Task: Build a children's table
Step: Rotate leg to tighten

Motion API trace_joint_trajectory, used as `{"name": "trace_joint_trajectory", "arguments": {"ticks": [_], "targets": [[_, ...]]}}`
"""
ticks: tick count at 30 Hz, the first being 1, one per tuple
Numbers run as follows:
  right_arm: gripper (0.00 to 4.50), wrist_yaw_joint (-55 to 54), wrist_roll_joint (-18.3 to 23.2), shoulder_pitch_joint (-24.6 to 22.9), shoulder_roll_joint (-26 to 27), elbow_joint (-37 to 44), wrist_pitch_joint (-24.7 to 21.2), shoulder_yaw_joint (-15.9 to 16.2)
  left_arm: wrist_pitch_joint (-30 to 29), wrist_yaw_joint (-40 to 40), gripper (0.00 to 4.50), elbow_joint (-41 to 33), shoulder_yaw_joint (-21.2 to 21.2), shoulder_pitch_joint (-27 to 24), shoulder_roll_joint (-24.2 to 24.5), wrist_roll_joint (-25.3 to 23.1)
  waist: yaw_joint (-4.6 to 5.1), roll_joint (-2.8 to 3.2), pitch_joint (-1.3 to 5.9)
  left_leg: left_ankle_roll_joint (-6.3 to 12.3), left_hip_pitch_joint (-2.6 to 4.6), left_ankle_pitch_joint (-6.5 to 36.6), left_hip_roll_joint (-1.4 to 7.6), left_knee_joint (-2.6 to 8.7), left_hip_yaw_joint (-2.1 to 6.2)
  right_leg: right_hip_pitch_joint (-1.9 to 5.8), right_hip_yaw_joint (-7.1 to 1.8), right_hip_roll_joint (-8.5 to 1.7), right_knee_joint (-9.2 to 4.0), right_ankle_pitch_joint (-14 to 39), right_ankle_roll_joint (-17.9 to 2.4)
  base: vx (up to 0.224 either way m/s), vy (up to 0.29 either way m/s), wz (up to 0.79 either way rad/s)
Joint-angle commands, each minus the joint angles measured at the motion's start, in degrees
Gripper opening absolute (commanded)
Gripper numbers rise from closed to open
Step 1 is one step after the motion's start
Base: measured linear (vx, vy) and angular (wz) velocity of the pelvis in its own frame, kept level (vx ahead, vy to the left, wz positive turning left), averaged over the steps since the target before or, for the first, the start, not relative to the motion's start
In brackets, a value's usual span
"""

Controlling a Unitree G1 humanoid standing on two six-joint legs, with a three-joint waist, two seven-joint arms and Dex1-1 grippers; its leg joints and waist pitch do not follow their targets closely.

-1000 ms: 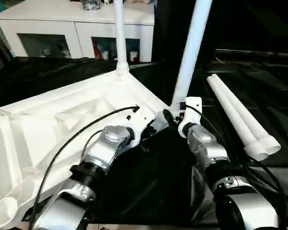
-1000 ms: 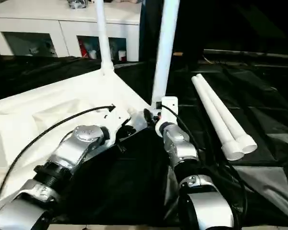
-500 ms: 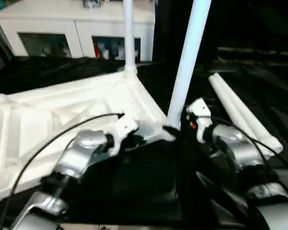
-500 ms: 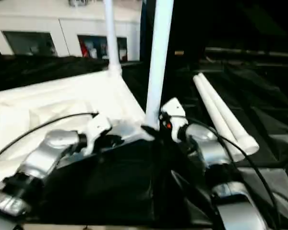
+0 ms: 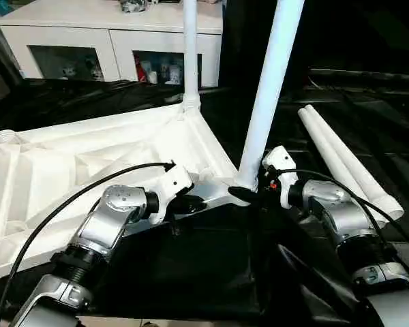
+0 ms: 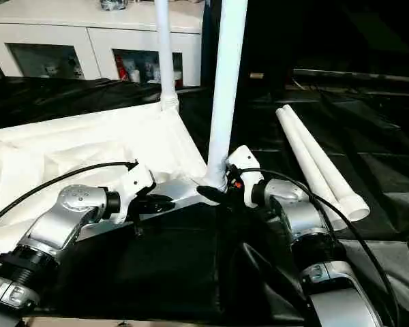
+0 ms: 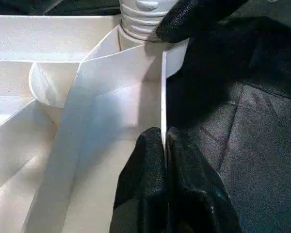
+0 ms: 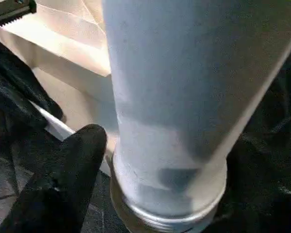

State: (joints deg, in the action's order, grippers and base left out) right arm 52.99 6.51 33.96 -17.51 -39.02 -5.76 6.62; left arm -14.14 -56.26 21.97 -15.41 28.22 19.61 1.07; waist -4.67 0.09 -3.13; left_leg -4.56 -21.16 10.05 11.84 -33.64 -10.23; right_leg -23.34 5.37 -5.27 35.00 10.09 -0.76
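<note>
Tabletop, white plastic, lying upside down on the black sheet, ribbed underside facing up. My left gripper is pinched closed on the thin side wall at the tabletop's near edge; in the left wrist view both fingers press together with the wall's rim between their tips. Just beyond those tips, at the corner socket, stands the near leg, upright and leaning slightly.

My right gripper sits at the base of this near leg, jaws spread wide around it; one finger lies just beside the leg's threaded collar, and whether it touches I cannot tell. The fingers do not close on the leg.

A second leg stands upright in the far corner socket, well beyond both grippers. Two loose legs lie side by side on the sheet, outward of my right gripper. A white cabinet stands behind the tabletop.
</note>
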Motion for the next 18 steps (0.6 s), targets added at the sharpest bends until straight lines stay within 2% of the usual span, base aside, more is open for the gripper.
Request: {"name": "trace_joint_trajectory", "arguments": {"ticks": [1,2,9,15,16,17,18], "targets": [[3.50,0.45,0.44,-0.37,-0.14,0.79,-0.41,-0.01,1.62,-1.61,0.00,-2.86,1.42,-0.24,-0.54,3.30,0.04,-0.60,4.01,3.22,0.45,10.16,1.33,3.52,0.05,3.22,-2.91,-2.99,-4.07,12.36,-12.20,0.000,0.000,0.00],[3.23,0.51,0.41,-0.37,-0.12,0.74,-0.48,-0.02,1.58,-1.68,0.00,-2.82,1.42,-0.22,-0.51,3.33,-0.03,-0.56,4.02,3.12,0.48,10.33,1.37,3.53,0.05,3.19,-2.93,-3.02,-4.08,12.70,-12.13,0.000,0.000,0.00],[2.81,-2.86,1.30,-0.51,1.57,-0.68,-2.65,-1.95,0.28,-0.60,0.00,-2.23,1.70,0.15,-1.28,3.33,-0.12,-0.53,4.03,2.79,0.52,10.28,1.35,3.56,0.06,3.19,-2.96,-3.00,-4.08,12.69,-11.94,0.000,0.000,0.00],[2.75,-25.67,0.34,2.60,8.00,-9.54,-4.30,-7.35,-1.75,12.05,0.00,5.27,2.94,5.12,-6.86,-0.71,0.45,-0.44,3.88,0.90,0.71,12.02,1.11,3.75,0.11,2.90,-2.94,-3.04,-4.63,17.14,-10.67,0.000,0.000,0.00],[2.75,-25.67,0.34,2.60,8.00,-9.54,-4.30,-7.35,-1.75,12.05,0.00,5.27,2.94,5.12,-6.86,-0.71,0.54,-0.42,3.76,0.27,0.87,12.56,1.08,3.83,0.17,2.78,-2.91,-3.05,-4.82,18.36,-10.23,0.000,0.000,0.00],[2.74,-33.84,0.40,3.73,10.23,-12.03,-4.86,-9.22,-3.33,17.45,0.00,8.37,3.74,7.31,-9.07,-1.90,0.63,-0.21,3.84,-0.01,0.70,12.60,1.04,3.85,0.22,2.96,-2.85,-3.05,-4.82,18.50,-9.90,0.000,0.000,0.00],[2.74,-38.77,0.30,4.55,11.74,-13.63,-4.94,-10.10,-4.55,20.97,0.00,10.30,4.21,8.83,-10.67,-2.51,0.69,-0.02,3.76,-0.24,0.88,13.01,1.06,3.85,0.15,2.67,-2.94,-3.05,-5.00,18.76,-9.76,0.000,0.000,0.00]]}}
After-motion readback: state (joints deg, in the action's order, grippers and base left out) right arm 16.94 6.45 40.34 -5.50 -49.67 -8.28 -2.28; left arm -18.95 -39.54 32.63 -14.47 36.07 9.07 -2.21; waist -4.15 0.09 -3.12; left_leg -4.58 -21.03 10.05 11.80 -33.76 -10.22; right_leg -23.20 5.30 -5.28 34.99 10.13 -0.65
